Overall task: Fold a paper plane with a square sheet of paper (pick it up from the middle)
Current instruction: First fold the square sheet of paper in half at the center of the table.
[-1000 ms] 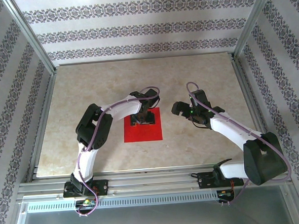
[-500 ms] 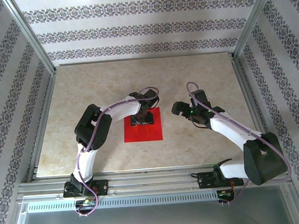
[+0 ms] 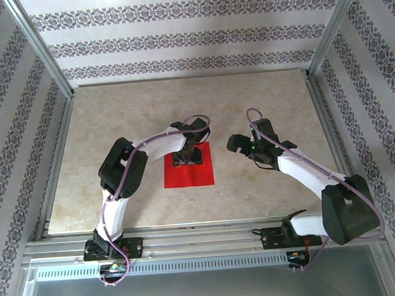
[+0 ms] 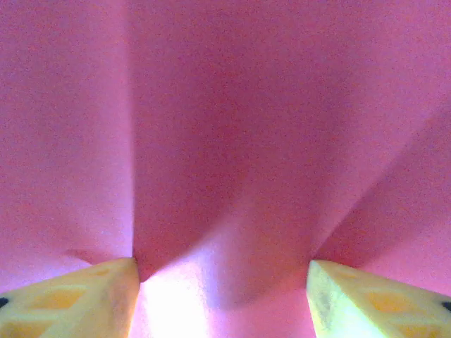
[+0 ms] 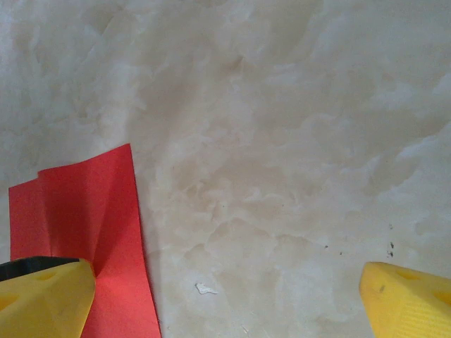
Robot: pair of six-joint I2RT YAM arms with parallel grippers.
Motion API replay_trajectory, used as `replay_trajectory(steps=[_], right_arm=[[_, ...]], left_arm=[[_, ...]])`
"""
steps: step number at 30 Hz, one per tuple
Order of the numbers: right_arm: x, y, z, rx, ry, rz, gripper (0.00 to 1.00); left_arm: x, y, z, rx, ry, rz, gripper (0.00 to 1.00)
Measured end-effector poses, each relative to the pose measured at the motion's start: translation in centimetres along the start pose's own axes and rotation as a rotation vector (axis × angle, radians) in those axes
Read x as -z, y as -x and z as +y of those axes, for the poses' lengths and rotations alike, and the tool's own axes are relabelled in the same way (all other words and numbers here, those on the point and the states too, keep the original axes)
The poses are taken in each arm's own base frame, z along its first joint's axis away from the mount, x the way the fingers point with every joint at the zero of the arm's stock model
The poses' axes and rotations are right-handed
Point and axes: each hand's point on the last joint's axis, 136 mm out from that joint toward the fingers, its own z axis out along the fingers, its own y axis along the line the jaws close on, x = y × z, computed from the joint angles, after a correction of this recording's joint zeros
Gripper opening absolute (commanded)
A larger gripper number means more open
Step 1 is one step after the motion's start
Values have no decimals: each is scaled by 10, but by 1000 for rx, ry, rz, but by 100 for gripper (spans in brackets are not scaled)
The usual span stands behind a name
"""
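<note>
Red square sheet of paper (image 3: 189,174): on worktop (image 3: 116,126), puckered.
Left claw (image 4: 222,274): planted on sheet's midline, part-spread astride the pucker.
Right claw (image 3: 236,145): spread wide, off sheet's right edge.

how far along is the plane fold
Done: no folds; the sheet is still square. In hand: left jaws stand apart on it, paper bulging up between them; right jaws hang open beside it. Left: the lift and every fold.
</note>
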Motion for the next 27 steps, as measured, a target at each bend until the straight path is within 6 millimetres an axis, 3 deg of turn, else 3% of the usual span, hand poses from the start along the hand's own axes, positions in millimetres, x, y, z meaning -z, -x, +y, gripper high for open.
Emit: replay_trajectory(steps=[11, 14, 19, 21, 23, 27], right_arm=[[0, 0, 0, 0, 1, 0, 96], [0, -1, 2, 1, 12, 5, 96], [2, 3, 23, 14, 129, 16, 92], [4, 7, 33, 19, 188, 16, 89], [6, 9, 44, 26, 254, 20, 84], [2, 2, 61, 34, 362, 69, 69]], left_arm=[[10, -7, 3, -12, -27, 8, 34], [37, -5, -8, -23, -138, -17, 30], [111, 10, -30, -12, -491, -126, 29], [124, 15, -31, 2, -597, -144, 29], [122, 18, -31, 18, -681, -138, 30], [84, 12, -26, 55, -730, -54, 30]])
